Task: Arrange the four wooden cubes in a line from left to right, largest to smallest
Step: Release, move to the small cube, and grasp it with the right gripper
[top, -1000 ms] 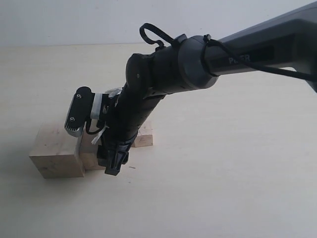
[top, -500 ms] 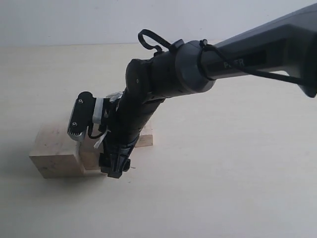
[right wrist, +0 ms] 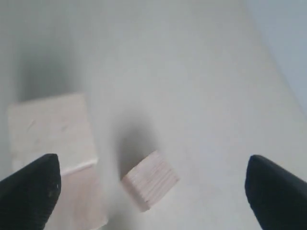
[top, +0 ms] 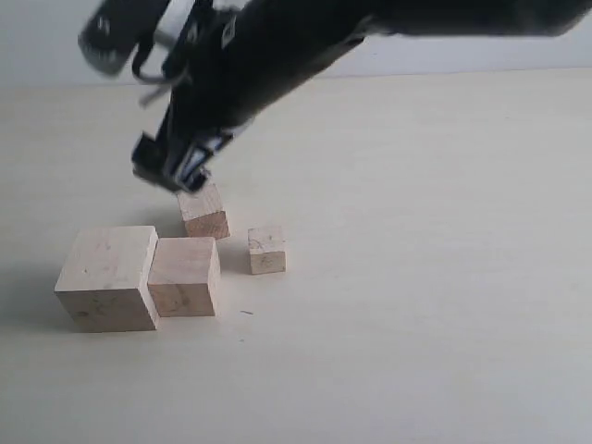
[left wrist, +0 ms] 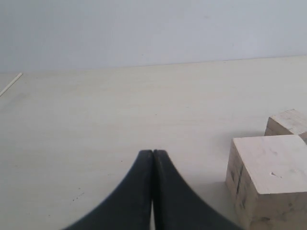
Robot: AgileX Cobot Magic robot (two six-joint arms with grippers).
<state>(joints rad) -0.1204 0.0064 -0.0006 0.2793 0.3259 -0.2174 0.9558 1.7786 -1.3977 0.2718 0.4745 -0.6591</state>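
1. Your rt gripper (top: 171,174) is in the upper left of the ext. frame, blurred and raised above the blocks. Its wrist view shows the fingers spread wide w/ nothing clamped, so it's empty.
2. Your lt gripper (left wrist: 152,165) has its fingertips pressed together on nothing, high over the table (left wrist: 96,105).
3. Ext. view: the largest cube (top: 106,277) is lower left, w/ the second cube (top: 185,276) touching its rt side. The third cube (top: 204,211) is just behind the second and a bit twisted; can't tell if they touch. The smallest cube (top: 266,250) is further rt, apart from the rest.
4. My read: two are placed, and the third and smallest are not yet in the row.
5. Handling, prob.: solid wood, stiff and light, so it won't crush. The faces are flat and fairly smooth, so pinch two opposite side faces at mid-height, centred.
6. For the third cube, turn the wrist to match its skew first. A corner grip would likely spin it or knock the second cube.
7. The smallest cube leaves little face to grip. Come straight down and close gently or it may squirt out.
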